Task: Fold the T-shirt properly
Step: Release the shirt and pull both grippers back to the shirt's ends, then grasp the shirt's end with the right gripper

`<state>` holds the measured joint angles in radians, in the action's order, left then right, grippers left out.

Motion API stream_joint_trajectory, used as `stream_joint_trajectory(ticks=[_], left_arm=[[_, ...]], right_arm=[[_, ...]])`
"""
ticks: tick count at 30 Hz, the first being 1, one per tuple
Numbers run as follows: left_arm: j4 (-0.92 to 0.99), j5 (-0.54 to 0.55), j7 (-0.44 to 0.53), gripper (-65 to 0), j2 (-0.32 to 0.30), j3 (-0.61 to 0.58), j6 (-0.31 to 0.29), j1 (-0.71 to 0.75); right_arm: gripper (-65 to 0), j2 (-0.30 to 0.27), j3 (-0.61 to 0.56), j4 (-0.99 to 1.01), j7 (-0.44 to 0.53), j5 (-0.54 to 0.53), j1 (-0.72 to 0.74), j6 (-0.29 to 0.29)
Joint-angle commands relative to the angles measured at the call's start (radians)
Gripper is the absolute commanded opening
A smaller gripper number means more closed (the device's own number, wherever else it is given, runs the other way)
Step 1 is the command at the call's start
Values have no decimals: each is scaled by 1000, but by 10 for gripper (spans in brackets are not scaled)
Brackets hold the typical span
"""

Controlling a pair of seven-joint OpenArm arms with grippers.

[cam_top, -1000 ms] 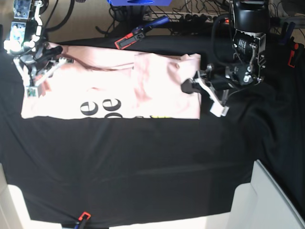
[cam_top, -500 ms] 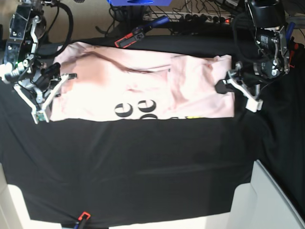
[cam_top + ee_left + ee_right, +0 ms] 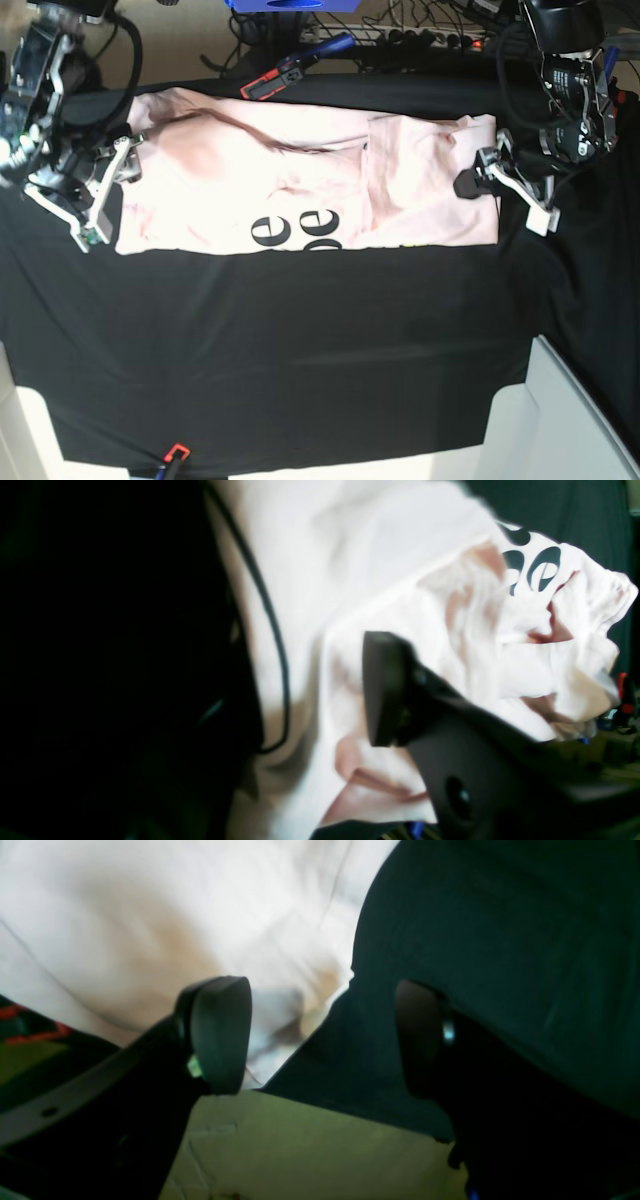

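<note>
The pale pink T-shirt (image 3: 300,170) lies folded into a wide band across the back of the black table cloth (image 3: 300,350), with black lettering (image 3: 295,228) along its front edge. My left gripper (image 3: 502,202) stands at the shirt's right end. In the left wrist view one black pad (image 3: 382,690) is apart from the dark side opposite, and crumpled T-shirt (image 3: 400,555) shows beyond. My right gripper (image 3: 104,192) is at the shirt's left end. In the right wrist view the right gripper (image 3: 320,1040) is open, with nothing between the pads and the T-shirt's (image 3: 150,915) edge just past them.
A red and black clamp (image 3: 262,88) and a blue clamp (image 3: 320,50) sit at the table's back edge among cables. An orange clamp (image 3: 175,455) holds the cloth's front edge. White panels (image 3: 560,420) stand at the front corners.
The shirt has slid to the right along the table with both arms. The right gripper's jaws have spread open and let go of the left end. The left gripper's jaws have parted too.
</note>
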<state>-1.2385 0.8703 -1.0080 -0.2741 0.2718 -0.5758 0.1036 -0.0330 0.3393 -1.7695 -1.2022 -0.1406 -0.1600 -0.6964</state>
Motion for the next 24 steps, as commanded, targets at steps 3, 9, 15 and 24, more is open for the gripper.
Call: stream_joint_trajectory(ticks=[3,9,15,24], left_arm=[[-65,22,18,-363,-15,8,-8,-2],[-79,17,16,-363,-23,65,-6,0],[-83,17,16,-363,-24,99,-6,14],[-152,11,21,-363,-70,99,-5,32]], right_arm=[[-223,-5,71,72,8,-9,49,-2],[-228,-49,151,194,-18,-164,83,-2],[-229,-91,154,294,-38,-373,83,-2],[-229,-115,154,471,-29,-451,107,-2]])
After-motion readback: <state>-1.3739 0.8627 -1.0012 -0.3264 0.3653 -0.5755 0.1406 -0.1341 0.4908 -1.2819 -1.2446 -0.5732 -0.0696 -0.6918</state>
